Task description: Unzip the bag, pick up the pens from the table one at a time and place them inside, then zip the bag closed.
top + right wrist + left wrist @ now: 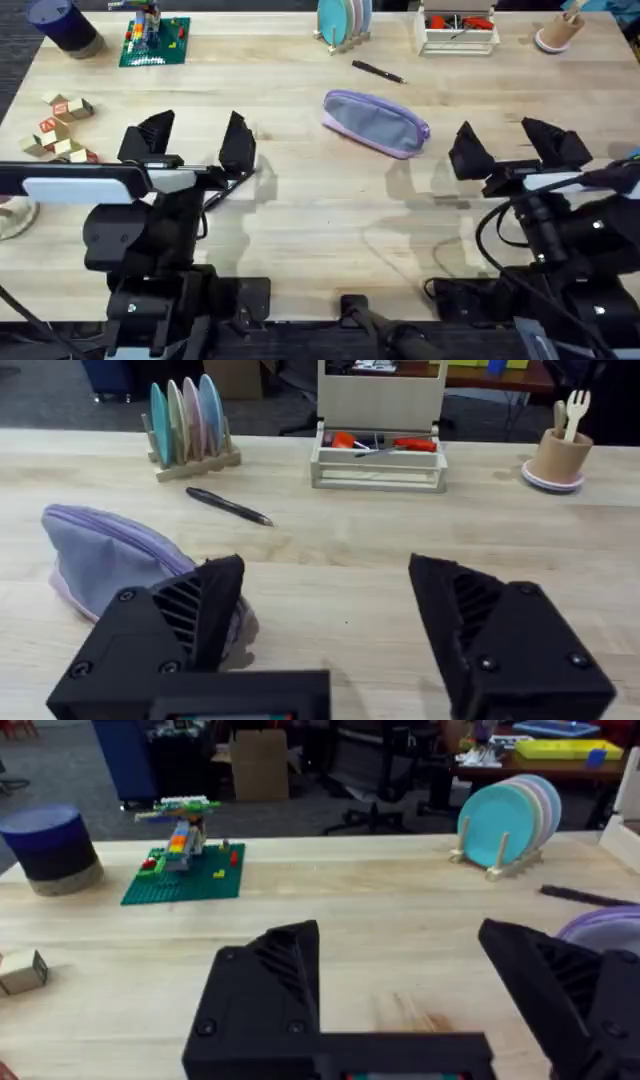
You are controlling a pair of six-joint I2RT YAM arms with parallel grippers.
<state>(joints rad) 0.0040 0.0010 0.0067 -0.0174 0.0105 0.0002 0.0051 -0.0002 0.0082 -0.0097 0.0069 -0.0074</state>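
Observation:
The lavender bag [377, 122] lies on the light wooden table [310, 215] just beyond the middle, zipper along its top; it also shows in the right wrist view as the bag [105, 565] and at the edge of the left wrist view as the bag [608, 930]. One slim black pen [377, 70] lies behind it, the same pen [228, 506] in the right wrist view and pen [585, 896] in the left. My left gripper [196, 140] hovers open to the bag's left. My right gripper [510, 142] is open to its right. Neither holds anything.
At the back stand a rack of pastel plates [344, 22], a white rack with red tools [458, 28], a cup with a fork [558, 30], a green brick baseplate [155, 40] and a dark cylinder [62, 25]. Wooden blocks [60, 125] lie at the left.

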